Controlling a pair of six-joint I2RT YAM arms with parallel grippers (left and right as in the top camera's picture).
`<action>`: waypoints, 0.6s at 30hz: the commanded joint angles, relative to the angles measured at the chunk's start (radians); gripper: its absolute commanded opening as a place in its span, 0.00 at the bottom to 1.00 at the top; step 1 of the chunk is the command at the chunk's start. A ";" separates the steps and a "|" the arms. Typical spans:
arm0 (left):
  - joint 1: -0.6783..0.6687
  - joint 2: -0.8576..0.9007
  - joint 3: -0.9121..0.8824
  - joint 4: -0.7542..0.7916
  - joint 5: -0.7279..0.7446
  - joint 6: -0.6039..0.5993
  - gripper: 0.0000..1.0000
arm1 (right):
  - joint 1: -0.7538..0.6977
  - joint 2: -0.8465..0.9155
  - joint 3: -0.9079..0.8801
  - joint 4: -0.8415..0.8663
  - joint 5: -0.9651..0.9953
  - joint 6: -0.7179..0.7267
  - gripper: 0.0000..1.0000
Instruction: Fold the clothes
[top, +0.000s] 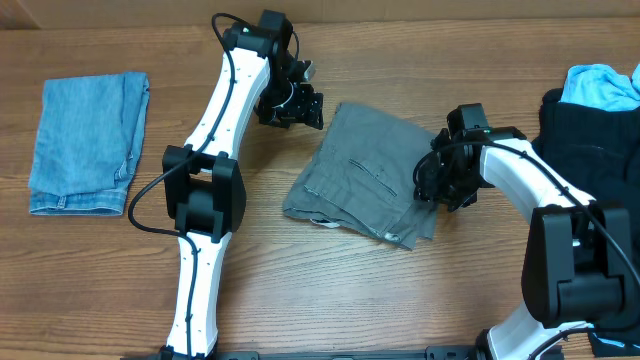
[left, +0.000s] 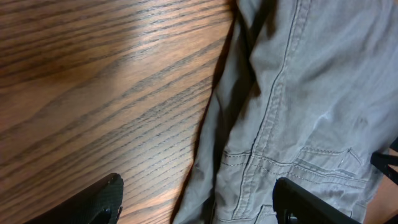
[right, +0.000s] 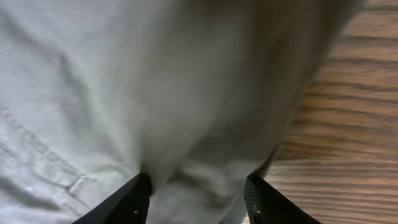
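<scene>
The grey shorts (top: 365, 170) lie in the middle of the table (top: 300, 290), folded into a rumpled four-sided shape with several layers stacked at the near right corner. The cloth is a plain grey cotton. In the left wrist view the shorts (left: 311, 93) show double rows of stitching along the seams. A little white shows at the near edge, but it is too small to tell what it is.

The left gripper (top: 295, 105) hangs just off the far left corner, its fingers (left: 93, 202) spread wide with the cloth's edge between them and nothing pinched. The right gripper (top: 440, 185) is at the right edge of the shorts, its jaws part open around the fabric, not yet gripping it. That close view is blurred and the arm hides the edge from above.

Which end is the waistband cannot be made out. The shape is almost as wide as it is long and sits askew to the table edges. A slit-like seam crosses it from far left to near right.

A blue denim garment (top: 88, 140) lies folded far to the left, and a black garment (top: 590, 130) lies at the right edge
</scene>
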 joint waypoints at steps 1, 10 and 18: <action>-0.004 0.003 0.000 -0.003 0.019 0.021 0.80 | -0.023 0.005 -0.008 0.026 0.047 0.001 0.53; -0.004 0.003 0.000 -0.013 0.018 0.021 0.79 | -0.086 0.005 0.062 0.048 0.051 -0.002 0.51; -0.004 0.003 0.000 -0.018 0.008 0.021 0.80 | -0.086 0.005 0.398 -0.260 -0.016 -0.002 0.04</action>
